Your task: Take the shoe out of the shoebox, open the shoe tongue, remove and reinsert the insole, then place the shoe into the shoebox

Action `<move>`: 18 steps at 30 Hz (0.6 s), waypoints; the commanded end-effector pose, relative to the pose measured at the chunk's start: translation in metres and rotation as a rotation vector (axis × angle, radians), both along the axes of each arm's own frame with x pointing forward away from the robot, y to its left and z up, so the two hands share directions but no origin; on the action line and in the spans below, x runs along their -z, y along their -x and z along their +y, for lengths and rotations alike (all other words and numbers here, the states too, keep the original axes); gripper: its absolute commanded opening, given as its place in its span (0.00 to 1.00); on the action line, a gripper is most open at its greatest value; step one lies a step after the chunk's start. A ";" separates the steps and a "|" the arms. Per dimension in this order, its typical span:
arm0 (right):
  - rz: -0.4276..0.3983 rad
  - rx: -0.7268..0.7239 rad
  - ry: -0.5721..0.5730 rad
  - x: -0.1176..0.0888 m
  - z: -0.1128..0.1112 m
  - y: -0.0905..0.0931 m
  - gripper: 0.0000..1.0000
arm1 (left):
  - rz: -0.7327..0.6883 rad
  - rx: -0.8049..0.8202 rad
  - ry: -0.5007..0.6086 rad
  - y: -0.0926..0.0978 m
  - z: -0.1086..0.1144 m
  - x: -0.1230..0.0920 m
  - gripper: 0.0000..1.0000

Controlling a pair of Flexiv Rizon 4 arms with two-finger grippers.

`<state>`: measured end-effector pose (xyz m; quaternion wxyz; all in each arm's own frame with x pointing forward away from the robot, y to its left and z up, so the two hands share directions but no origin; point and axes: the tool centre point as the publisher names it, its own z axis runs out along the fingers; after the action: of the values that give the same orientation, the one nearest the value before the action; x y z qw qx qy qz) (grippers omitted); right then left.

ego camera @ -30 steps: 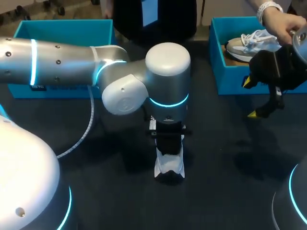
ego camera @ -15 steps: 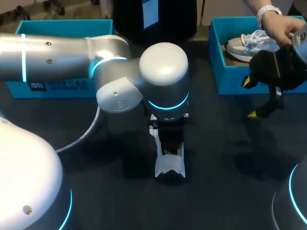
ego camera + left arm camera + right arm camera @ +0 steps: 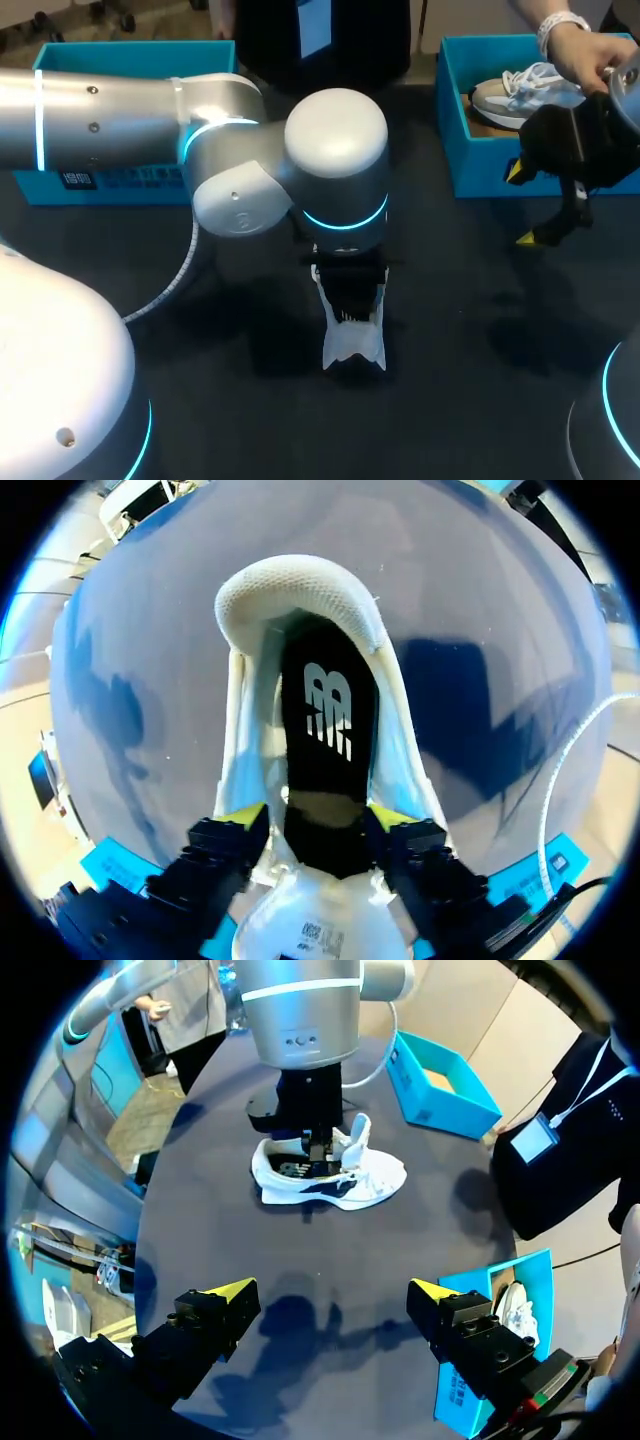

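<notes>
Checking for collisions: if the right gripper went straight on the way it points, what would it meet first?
Most likely bare table, short of the white shoe; the right gripper hangs open above it, though depth is unclear.

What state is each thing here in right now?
White shoe: on the table, tongue folded open.
Insole: in the shoe, gripped.
Left gripper: fingers shut on insole.
Right gripper: fingers open, holding nothing.
Right shoebox: open, another shoe inside.
Left shoebox: open.
</notes>
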<state>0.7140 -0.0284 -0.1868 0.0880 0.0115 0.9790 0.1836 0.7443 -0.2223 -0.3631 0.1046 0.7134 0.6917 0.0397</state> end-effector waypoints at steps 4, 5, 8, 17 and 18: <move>-0.001 0.001 0.001 0.001 0.001 0.000 1.00 | -0.003 0.022 -0.020 -0.002 0.008 -0.015 1.00; -0.001 0.001 0.001 0.001 0.001 0.000 1.00 | -0.003 0.022 -0.020 -0.002 0.008 -0.015 1.00; -0.001 0.001 0.001 0.001 0.001 0.000 1.00 | 0.007 0.064 -0.052 0.000 0.013 -0.016 1.00; -0.001 0.001 0.001 0.001 0.001 0.000 1.00 | 0.003 0.079 -0.062 -0.013 0.013 -0.019 1.00; -0.001 0.001 0.001 0.001 0.001 0.000 1.00 | 0.011 0.082 -0.057 -0.014 0.012 -0.022 1.00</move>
<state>0.7141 -0.0284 -0.1868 0.0881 0.0116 0.9790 0.1836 0.7537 -0.2110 -0.3456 0.0846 0.7425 0.6620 0.0567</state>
